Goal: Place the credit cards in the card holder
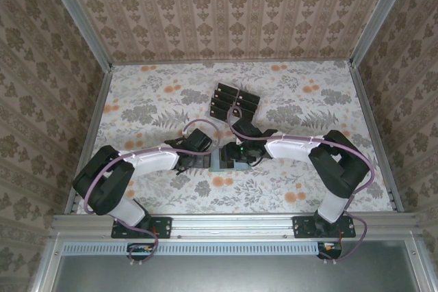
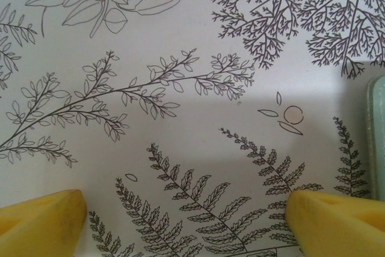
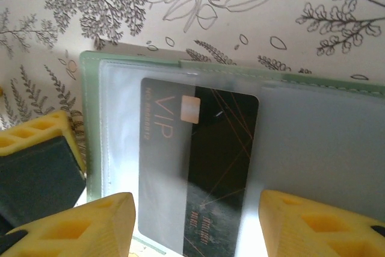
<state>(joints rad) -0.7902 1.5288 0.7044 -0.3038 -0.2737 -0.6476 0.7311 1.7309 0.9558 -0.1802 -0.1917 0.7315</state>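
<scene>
I am watching the left end effector (image 2: 186, 221) hanging just over the bench (image 2: 180, 76), its yellow fingers spread wide with nothing but the printed ferns between them. It is sitting just left of the card holder (image 3: 337, 142), whose pale green edge is showing at the right border of the left wrist view. The holder is lying open and flat at the middle of the bench, between the two arms. One credit card (image 3: 198, 167), dark with "VIP" lettering, is lying on it, its left half greyed under a clear pocket (image 3: 120, 118) and its right half bare. I am judging that I am partway through seating this card. The right end effector (image 3: 198, 227) is straddling the card's near end at a medium opening; I cannot tell whether the fingers are pinching its edges or merely flanking it. The next move is calling for a gentle slide leftward until the card is fully under the plastic, without dragging the holder along. Counting left to right: two end effectors, one holder, one card at the holder, and one rack (image 1: 233, 100) behind it. The rack is carrying the remaining credit cards (image 1: 220, 98) in two columns, roughly eight, too small to number surely.
</scene>
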